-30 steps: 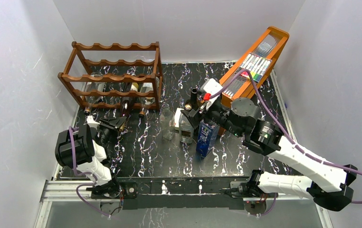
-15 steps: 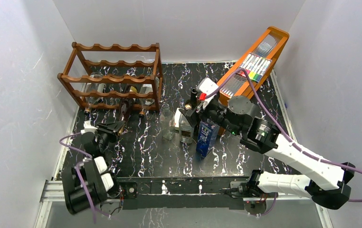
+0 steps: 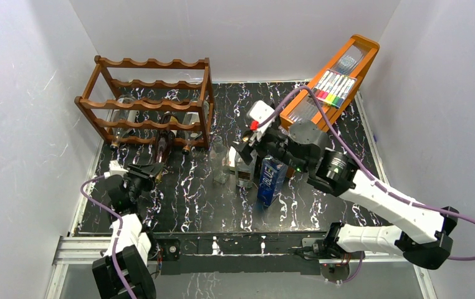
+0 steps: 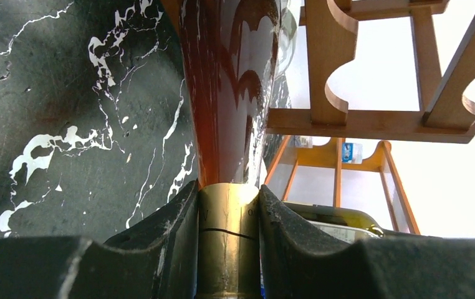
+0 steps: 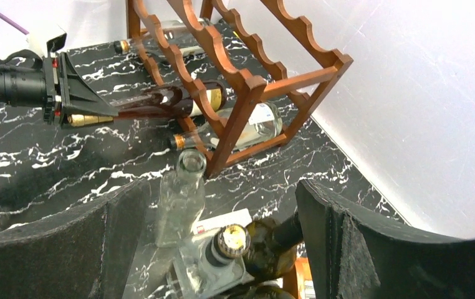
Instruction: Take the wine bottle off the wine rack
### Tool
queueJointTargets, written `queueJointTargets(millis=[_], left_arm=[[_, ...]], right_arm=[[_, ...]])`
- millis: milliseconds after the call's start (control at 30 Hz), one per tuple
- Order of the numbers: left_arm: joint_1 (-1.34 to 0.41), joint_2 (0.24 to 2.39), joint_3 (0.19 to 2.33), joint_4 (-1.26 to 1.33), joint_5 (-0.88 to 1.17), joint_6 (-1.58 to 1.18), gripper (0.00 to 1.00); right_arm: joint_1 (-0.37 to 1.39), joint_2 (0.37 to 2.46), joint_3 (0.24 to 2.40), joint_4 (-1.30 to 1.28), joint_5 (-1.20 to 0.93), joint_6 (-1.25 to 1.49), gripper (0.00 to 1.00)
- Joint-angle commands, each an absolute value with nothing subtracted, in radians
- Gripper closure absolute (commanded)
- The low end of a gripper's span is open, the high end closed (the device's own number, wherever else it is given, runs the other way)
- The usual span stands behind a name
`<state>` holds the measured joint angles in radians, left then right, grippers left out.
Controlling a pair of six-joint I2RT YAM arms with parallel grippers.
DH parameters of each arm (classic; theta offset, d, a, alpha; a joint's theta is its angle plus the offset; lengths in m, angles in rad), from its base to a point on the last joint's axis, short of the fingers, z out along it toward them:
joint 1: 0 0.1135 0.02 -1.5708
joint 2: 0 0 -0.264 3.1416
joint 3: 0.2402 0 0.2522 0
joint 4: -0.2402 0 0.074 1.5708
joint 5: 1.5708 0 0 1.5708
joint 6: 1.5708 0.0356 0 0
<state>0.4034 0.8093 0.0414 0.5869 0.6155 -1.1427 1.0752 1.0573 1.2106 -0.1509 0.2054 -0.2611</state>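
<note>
The wine rack [image 3: 148,99] is dark reddish-brown wood with wavy rails and stands at the back left. It also shows in the left wrist view [image 4: 372,118] and the right wrist view [image 5: 247,81]. A reddish-brown wine bottle [image 3: 161,148] lies in its lowest tier, its neck sticking out toward the front. My left gripper [image 3: 149,170] is shut on the bottle's gold-foil neck [image 4: 229,237], low over the table. The right wrist view shows this hold [image 5: 88,117]. My right gripper [image 3: 247,140] is open and empty above the standing bottles in the middle [image 5: 216,249].
Two more bottles [image 3: 123,118] [image 3: 191,134] lie in the rack. A clear bottle [image 3: 220,163], a square gold-capped bottle [image 3: 244,169], a dark bottle [image 3: 255,124] and a blue carton [image 3: 271,180] stand mid-table. An orange tray stand with markers [image 3: 335,81] leans at the back right.
My left arm has folded back toward the near edge, and its gripper has drawn the bottle neck slightly forward. My right gripper has shifted left, staying open.
</note>
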Motion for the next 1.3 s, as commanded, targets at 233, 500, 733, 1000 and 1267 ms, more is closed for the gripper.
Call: queueJointTargets(millis=[233, 500, 733, 1000, 1267], left_arm=[[0.403, 0.757, 0.546, -0.279, 0.451, -0.719, 1.00], [0.396, 0.711, 0.415, -0.127, 0.631, -0.748, 1.00], [0.396, 0.692, 0.376, -0.218, 0.577, -0.829, 1.00], [0.396, 0.722, 0.606, -0.757, 0.213, -0.890, 1.00], [0.396, 0.730, 0.590, -0.752, 0.265, -0.863, 1.00]], right_arm=[[1.073, 1.261, 1.454, -0.144, 0.152, -0.274, 0.02], [1.074, 1.308, 1.492, -0.152, 0.095, -0.266, 0.02], [1.073, 1.290, 1.466, -0.151, 0.115, -0.276, 0.02], [1.073, 1.295, 1.453, -0.138, 0.102, -0.279, 0.02], [1.072, 1.315, 1.460, -0.123, 0.089, -0.283, 0.02]])
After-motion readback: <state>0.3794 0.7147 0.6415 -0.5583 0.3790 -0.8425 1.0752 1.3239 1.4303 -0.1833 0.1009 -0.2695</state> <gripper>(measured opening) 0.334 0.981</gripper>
